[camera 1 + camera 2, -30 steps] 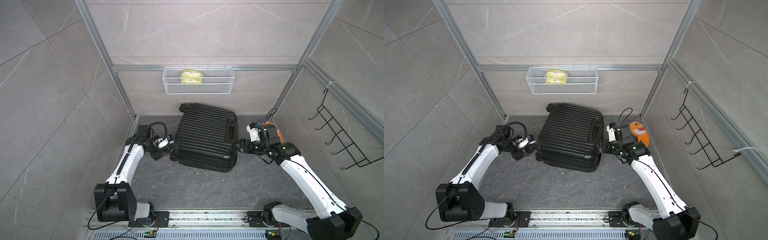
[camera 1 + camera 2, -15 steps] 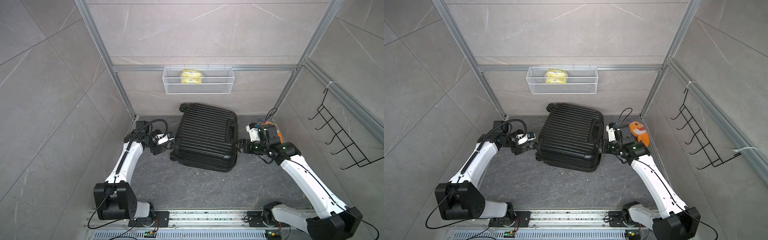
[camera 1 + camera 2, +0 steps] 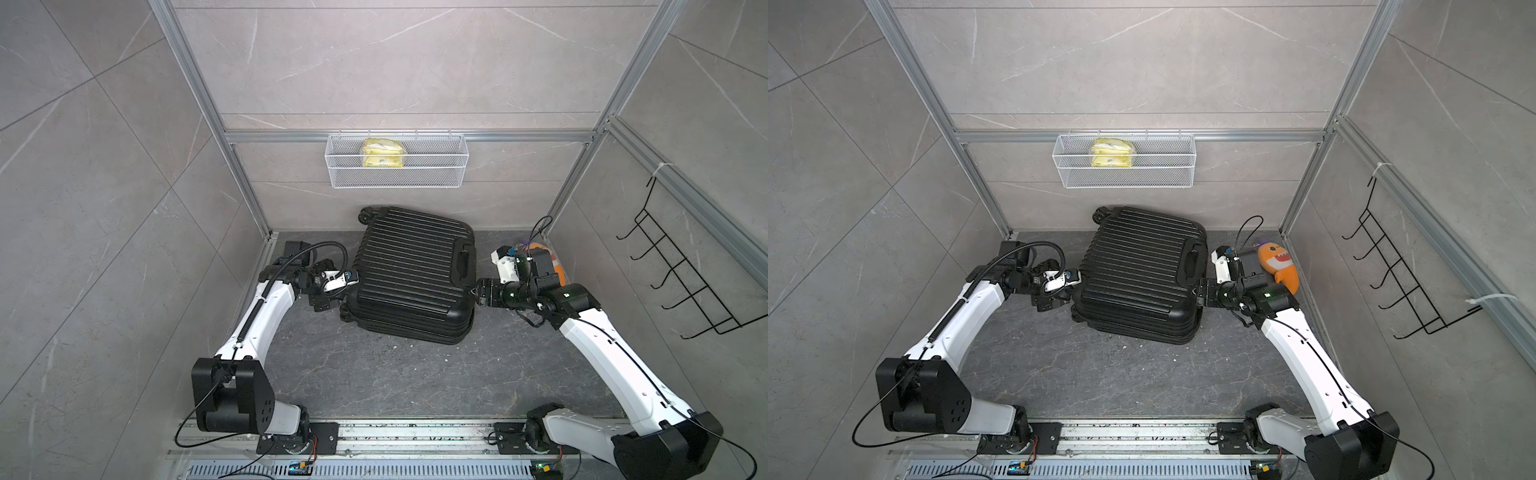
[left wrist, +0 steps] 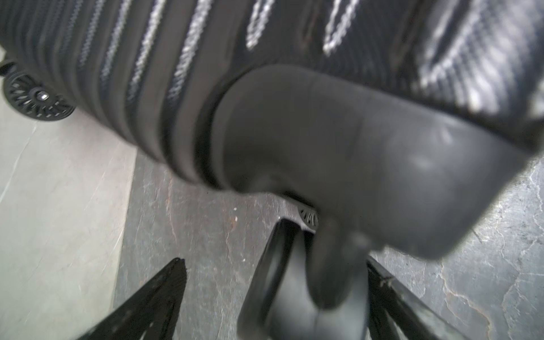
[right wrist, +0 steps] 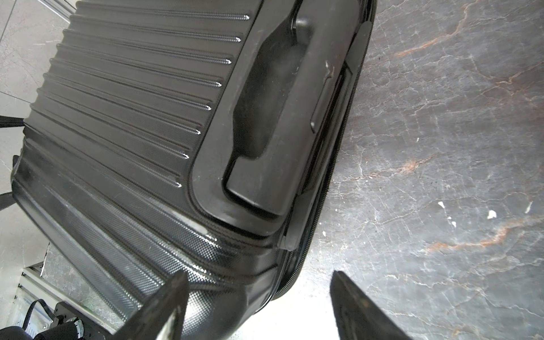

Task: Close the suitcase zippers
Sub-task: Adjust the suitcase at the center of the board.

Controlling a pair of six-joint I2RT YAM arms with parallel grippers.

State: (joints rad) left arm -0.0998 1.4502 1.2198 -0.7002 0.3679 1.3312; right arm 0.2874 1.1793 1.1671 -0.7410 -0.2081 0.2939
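Two arms close on the suitcase from opposite ends; it lies flat on the dark floor in the middle of both top views, near the back wall, wheel end to the left of the frame and handle end to the right, so its ribs run across the picture

The left gripper sits just beside the wheel end at centre-left; in the left wrist view its claw is spread wide, a caster wheel standing between the fingers and, as far as the blur lets me judge, clear of them, so it grasps nothing

The right gripper is at the near corner of the handle end; in the right wrist view its claw is released too, one finger low over the ribbed shell, its mate over bare floor, the corner seam between them

From that claw the zippers run away up the frame, along the edge just right of the handle; I can make out no pull anywhere, so I cannot say how much is shut

My guess is that the right arm, nearer this stretch, must find a pull along that line and draw it lengthwise, while the left steadies the wheel end
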